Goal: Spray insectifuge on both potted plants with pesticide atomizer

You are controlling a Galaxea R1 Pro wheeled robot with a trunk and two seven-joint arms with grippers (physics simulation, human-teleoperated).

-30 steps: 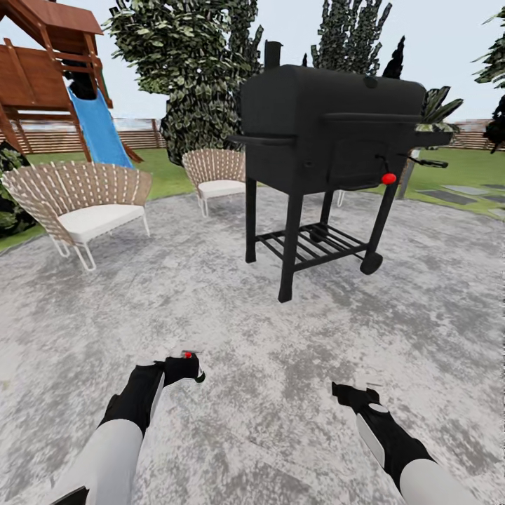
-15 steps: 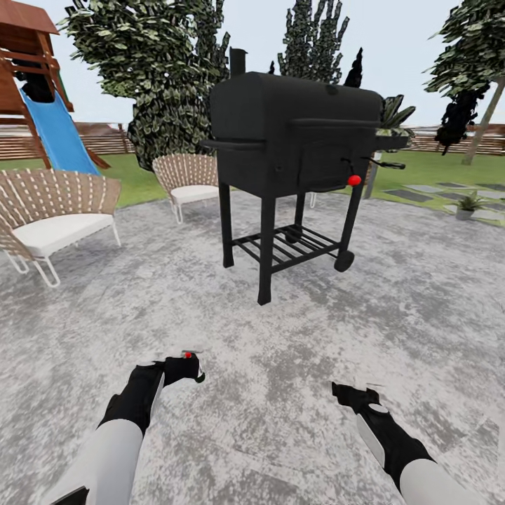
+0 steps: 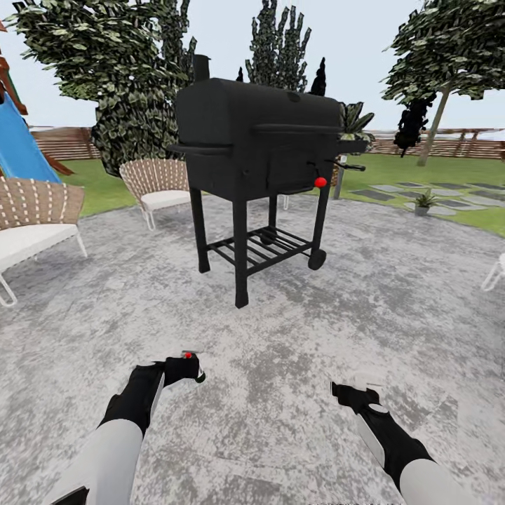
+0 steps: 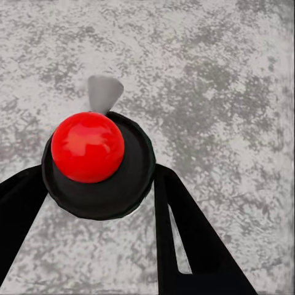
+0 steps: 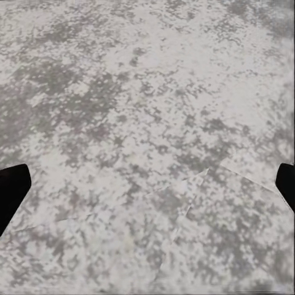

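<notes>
My left gripper [image 3: 188, 366] hangs low over the mottled grey patio [image 3: 407, 301], shut on the pesticide atomizer [image 3: 187, 355], of which the red spot shows on top. In the left wrist view the atomizer [image 4: 88, 146] shows as a red spot on a dark round body between the two black fingers [image 4: 184, 233], with a pale nozzle beyond it. My right gripper [image 3: 345, 390] hangs open over bare paving, its fingertips wide apart in the right wrist view [image 5: 147, 184]. One potted plant [image 3: 423, 202] stands far off at the right, among grey slabs on the lawn.
A tall black barbecue grill [image 3: 256, 151] on legs stands straight ahead on the patio. Wicker chairs sit at the left [image 3: 31, 224] and behind the grill [image 3: 154, 184]. A blue slide [image 3: 17, 147], big trees [image 3: 119, 77] and a wooden fence [image 3: 435, 146] border the lawn.
The camera has swung to the right, so the grill, chairs and slide sit further left in the picture and the potted plant has shifted left. Both arms hold the same pose.
</notes>
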